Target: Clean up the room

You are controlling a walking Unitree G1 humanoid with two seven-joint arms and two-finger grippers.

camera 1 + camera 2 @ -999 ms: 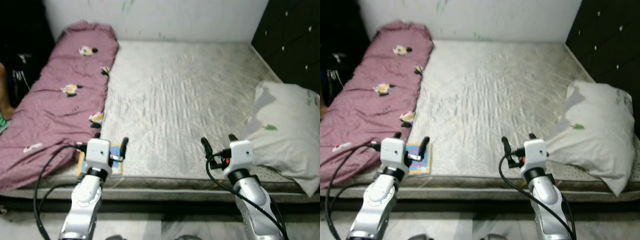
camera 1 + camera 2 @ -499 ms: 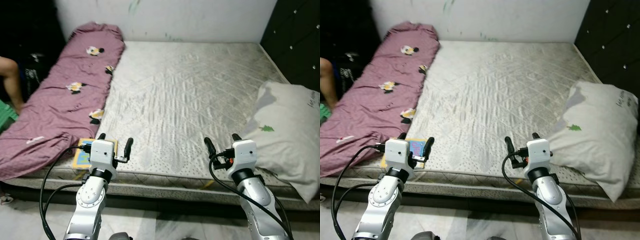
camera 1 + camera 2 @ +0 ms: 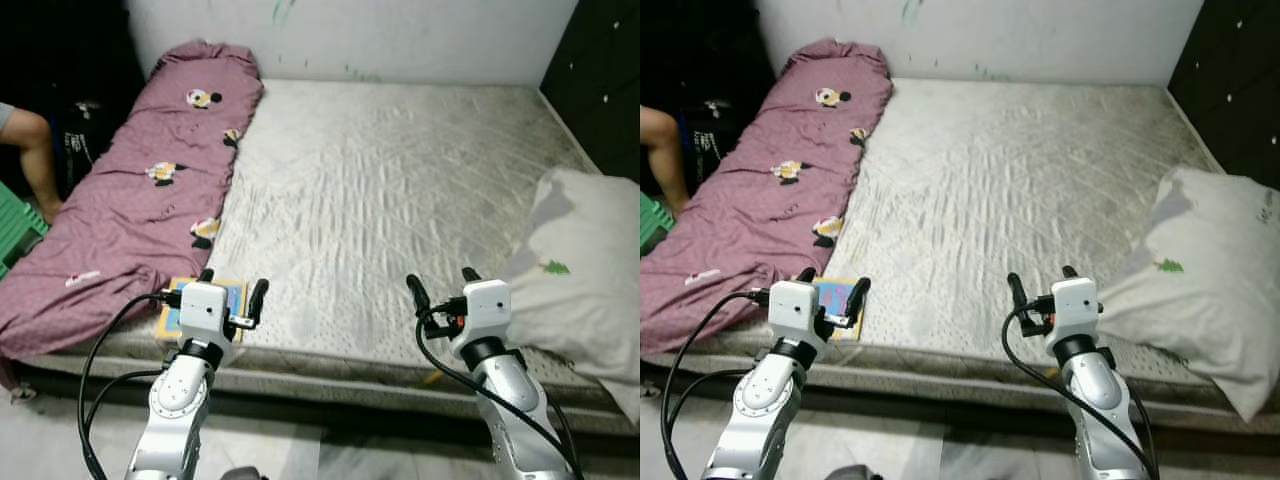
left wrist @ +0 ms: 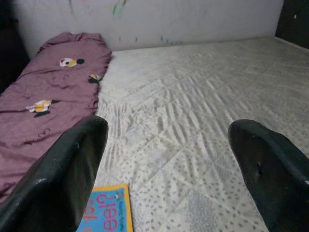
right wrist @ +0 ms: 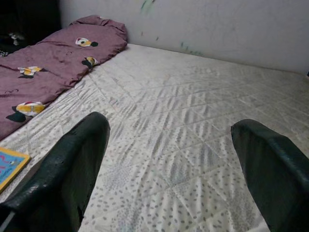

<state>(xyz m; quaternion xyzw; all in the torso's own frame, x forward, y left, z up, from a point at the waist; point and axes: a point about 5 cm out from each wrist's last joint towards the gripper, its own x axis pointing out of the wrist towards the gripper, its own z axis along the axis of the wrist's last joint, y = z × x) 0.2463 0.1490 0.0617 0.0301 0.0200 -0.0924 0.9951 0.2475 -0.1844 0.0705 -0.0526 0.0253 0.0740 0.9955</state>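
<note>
A bare grey-white mattress [image 3: 400, 180] lies before me. A mauve blanket [image 3: 150, 190] with small cartoon prints runs along its left side. A white pillow [image 3: 585, 270] rests at the right edge. A thin blue and yellow book [image 3: 840, 297] lies flat at the front left corner, beside the blanket's end. My left gripper [image 3: 232, 290] hovers open just over the book's right edge, holding nothing. My right gripper [image 3: 440, 285] stands open above the front edge of the mattress, left of the pillow. In the left wrist view the book [image 4: 108, 217] sits below the left finger.
A person's bent limb [image 3: 30, 140] shows at the far left beside a green stool [image 3: 12, 225]. A black studded panel [image 3: 600, 80] rises at the right. A white wall [image 3: 400, 35] closes the far end. Pale floor [image 3: 60, 430] lies below the bed's front edge.
The whole picture has shifted, so the camera moved; the person's limb and the green stool have come further into view at the left. Both grippers keep the same open pose.
</note>
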